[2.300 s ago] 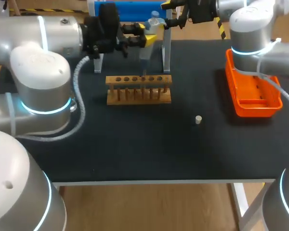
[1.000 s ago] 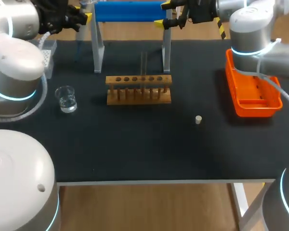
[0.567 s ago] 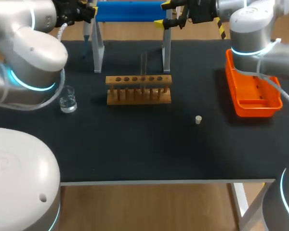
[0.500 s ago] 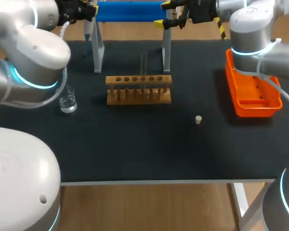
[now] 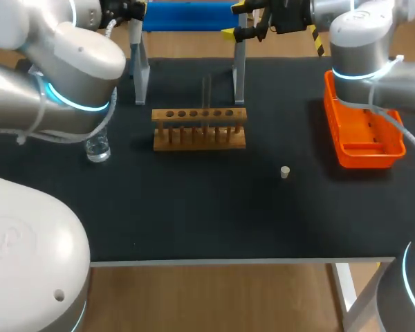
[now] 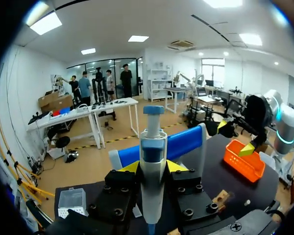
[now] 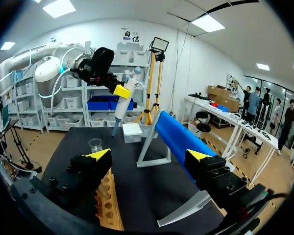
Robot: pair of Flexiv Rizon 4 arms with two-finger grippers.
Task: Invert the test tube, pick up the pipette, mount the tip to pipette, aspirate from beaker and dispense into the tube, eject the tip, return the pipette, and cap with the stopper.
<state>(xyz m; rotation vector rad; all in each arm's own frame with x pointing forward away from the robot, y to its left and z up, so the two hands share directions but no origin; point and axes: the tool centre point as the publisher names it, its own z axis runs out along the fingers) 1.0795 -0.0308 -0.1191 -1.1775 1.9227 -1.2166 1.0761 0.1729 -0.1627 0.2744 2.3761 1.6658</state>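
— Since a couple of seconds back, what has shifted?
— My left gripper (image 6: pixel 152 166) carried the pipette (image 6: pixel 152 139) away from above the test tube (image 5: pixel 207 88) in the wooden rack (image 5: pixel 199 131). It swung out to the far left, and now has it just beside the left post of the blue stand (image 5: pixel 187 15) at the far edge.
— And the grip?
— Its fingers clamp the pipette's body from both sides. My right gripper (image 7: pixel 149 154) hangs by the stand's right end, spread wide, holding nothing.
— What could go wrong?
— Returning the pipette looks like the next step. If it comes in crooked, it could knock the post, miss its rest and drop. I cannot tell whether the tip is off; if not, it may drip. The stopper (image 5: pixel 284 171) lies near and right of the rack, with the tube not yet capped.
— Any writing?
— None readable on the pipette, rack or orange tray (image 5: pixel 363 149).
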